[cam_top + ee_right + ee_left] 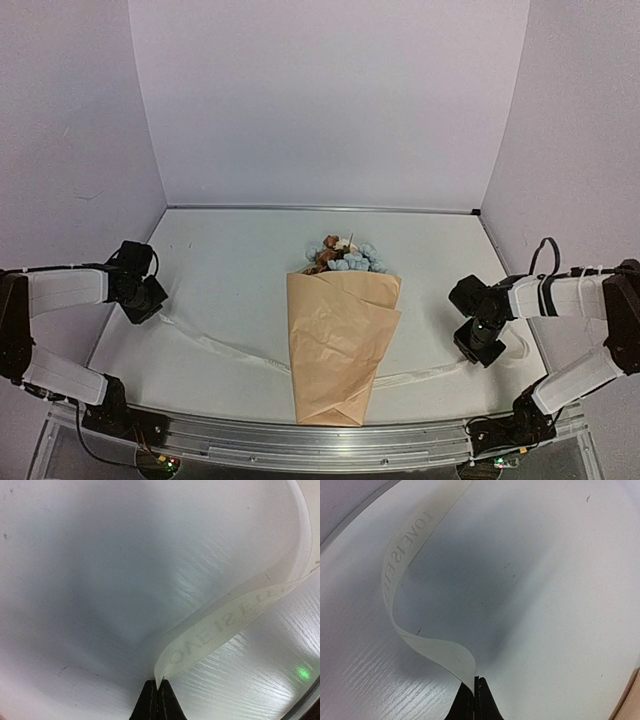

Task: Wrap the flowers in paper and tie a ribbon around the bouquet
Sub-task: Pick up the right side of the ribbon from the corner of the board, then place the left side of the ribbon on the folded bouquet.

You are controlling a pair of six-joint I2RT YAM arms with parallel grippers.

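Note:
The bouquet (338,340) lies mid-table: a tan paper (330,375) cone with the blue and brown flowers (343,255) at its far, wide end. The cream ribbon (225,350) runs across the table and passes under the cone. My left gripper (150,308) is shut on the ribbon's left end, which curls up from the jaws as a lettered strip of ribbon (402,560). My right gripper (478,355) is shut on the right end, where the ribbon (225,627) bends away to the right. In the wrist views, left gripper (476,679) and right gripper (158,682) both pinch the ribbon at their fingertips.
White walls enclose the table (230,260) at the back and on both sides. A metal rail (310,445) with the arm bases runs along the near edge. A corner of the paper (629,700) shows at the lower right of the left wrist view.

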